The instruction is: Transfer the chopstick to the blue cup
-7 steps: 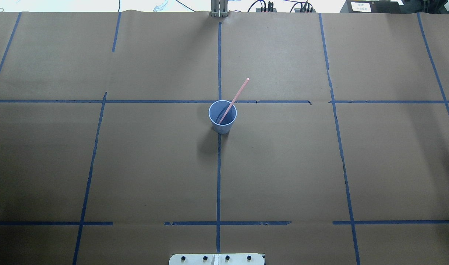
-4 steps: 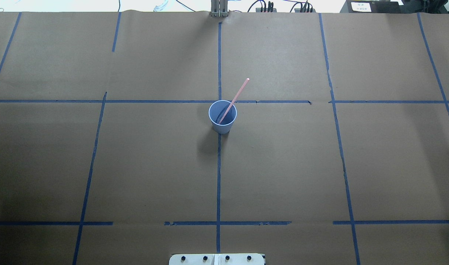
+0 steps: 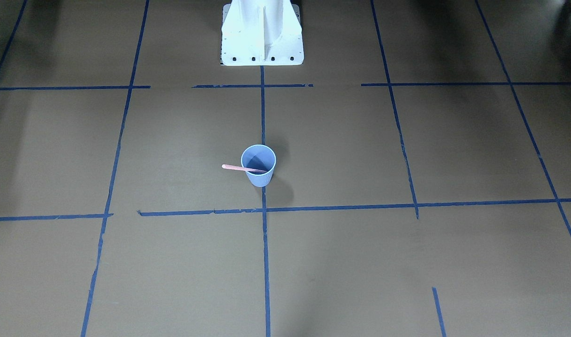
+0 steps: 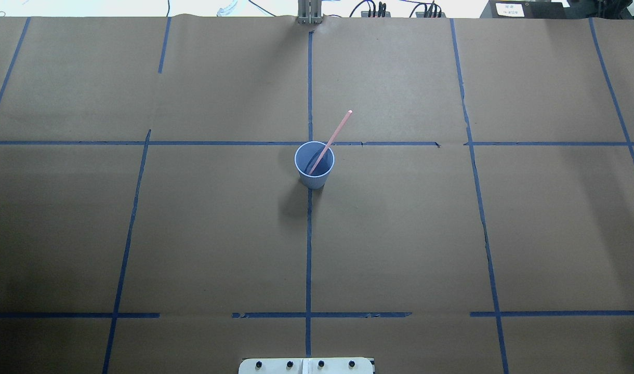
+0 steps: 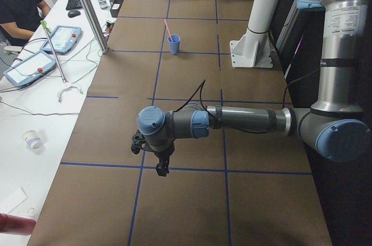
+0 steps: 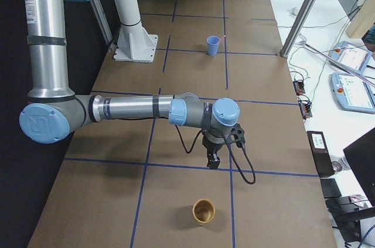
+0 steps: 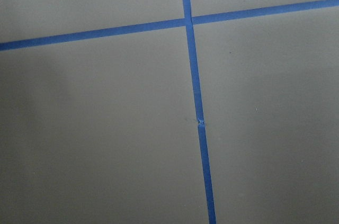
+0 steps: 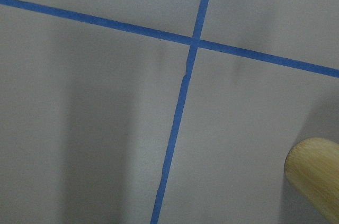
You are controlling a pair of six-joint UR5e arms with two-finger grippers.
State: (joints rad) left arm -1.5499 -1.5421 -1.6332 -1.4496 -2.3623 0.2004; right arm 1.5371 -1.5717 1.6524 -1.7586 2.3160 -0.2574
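The left gripper [image 5: 163,167] and right gripper [image 6: 212,162] show only in side views, so I cannot tell whether they are clenched or released. Farther off, mid-table, the chopstick [image 4: 338,131] leans inside the blue cup [image 4: 313,181], its top past the rim.

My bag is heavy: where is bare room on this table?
Bare paper lies either side of the blue cup with its chopstick. Both far ends are busier: left end effector at one, right end effector and a wooden cup at the other.

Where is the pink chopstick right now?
In the overhead view, the chopstick leans inside the blue cup, which stands mid-picture on the centre tape line.
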